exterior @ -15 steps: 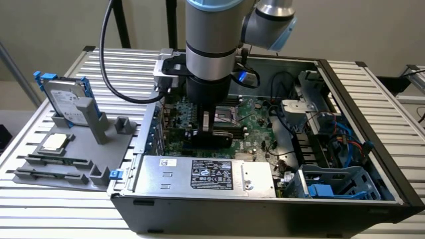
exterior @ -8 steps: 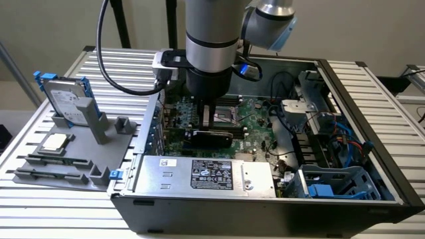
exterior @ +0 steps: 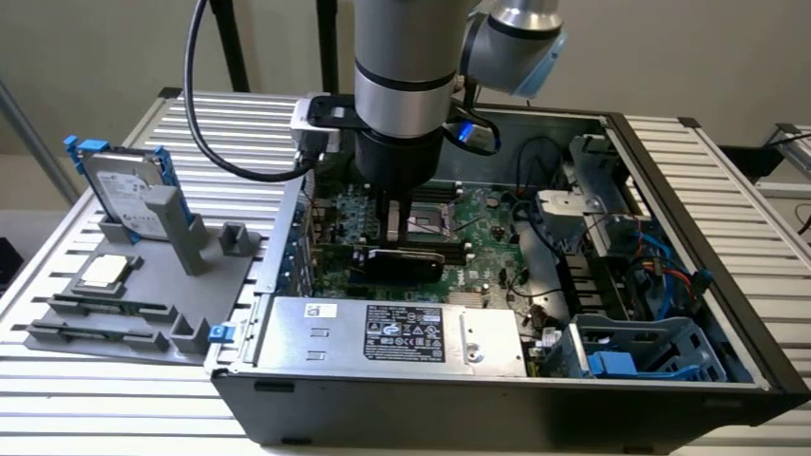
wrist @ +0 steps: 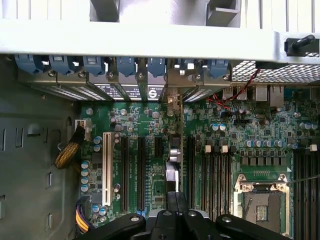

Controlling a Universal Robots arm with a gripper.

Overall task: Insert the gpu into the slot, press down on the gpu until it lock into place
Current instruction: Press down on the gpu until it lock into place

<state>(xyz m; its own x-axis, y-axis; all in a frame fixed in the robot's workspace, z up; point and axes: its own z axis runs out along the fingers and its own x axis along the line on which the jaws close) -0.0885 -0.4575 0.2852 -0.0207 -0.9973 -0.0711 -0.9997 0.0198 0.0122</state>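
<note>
Gpu (exterior: 408, 264): small black rectangular card with a glossy dark shroud, standing on edge over the middle of the motherboard (exterior: 488, 247), near the inner edge of the power supply (exterior: 399, 332).
Gripper (exterior: 401, 237): dark fingers pressed together just above the gpu's upper edge, not holding it; a smooth grey metal arm column rises straight above.
Slot: hidden beneath the card; cannot tell whether the card's edge has met it.
Motherboard: green circuit board, dense with small silver capacitors; long black expansion slots (wrist: 124, 172) and one white slot (wrist: 106, 170) run parallel.
Processor socket (wrist: 260, 202): square, with a silver metal frame.
Power supply: silver sheet-metal box along the case's front edge; black-and-white label, print too small to read.
Case (exterior: 507, 408): dark metal, lying open on a ribbed aluminium table (exterior: 102, 399).
Tray (exterior: 140, 323): matte grey plastic, by the table's edge on the exterior view's left, holding a hard drive (exterior: 121, 185) upright in blue rails.
</note>
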